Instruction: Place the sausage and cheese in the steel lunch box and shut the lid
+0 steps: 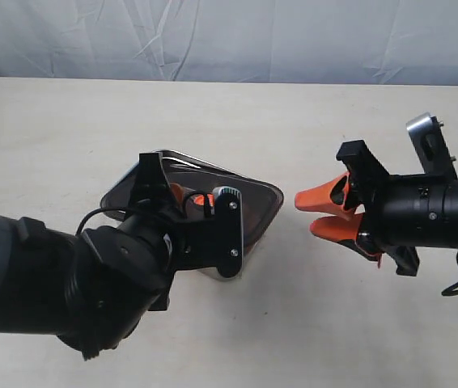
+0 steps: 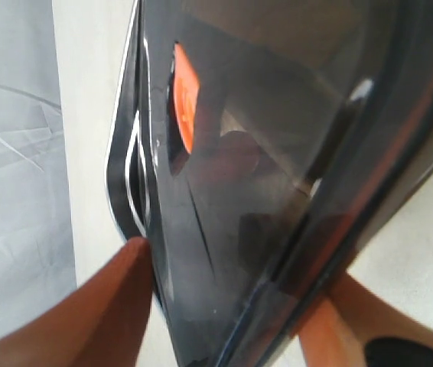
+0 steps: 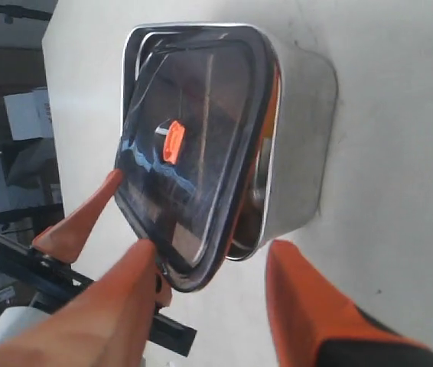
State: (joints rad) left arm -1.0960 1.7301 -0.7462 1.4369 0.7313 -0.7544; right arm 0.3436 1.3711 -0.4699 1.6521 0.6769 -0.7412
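Observation:
The steel lunch box [image 1: 182, 157] [image 3: 301, 138] stands mid-table. The dark translucent lid [image 1: 249, 206] [image 2: 278, 115] [image 3: 193, 145], with its orange tab [image 3: 173, 141], lies tilted over the box. One edge is raised and the orange seal shows in the gap. My left gripper [image 1: 192, 198] [image 2: 236, 264] is part open, with the lid between its fingers. My right gripper [image 1: 306, 214] [image 3: 210, 248] is open and empty, just right of the box, its tips near the lid's corner. The sausage and cheese are hidden under the lid.
A pale bare tabletop [image 1: 310, 323] surrounds the box. A grey cloth backdrop [image 1: 229, 36] runs behind the table's far edge. The left arm's bulky black wrist [image 1: 124, 267] covers the box's near-left side.

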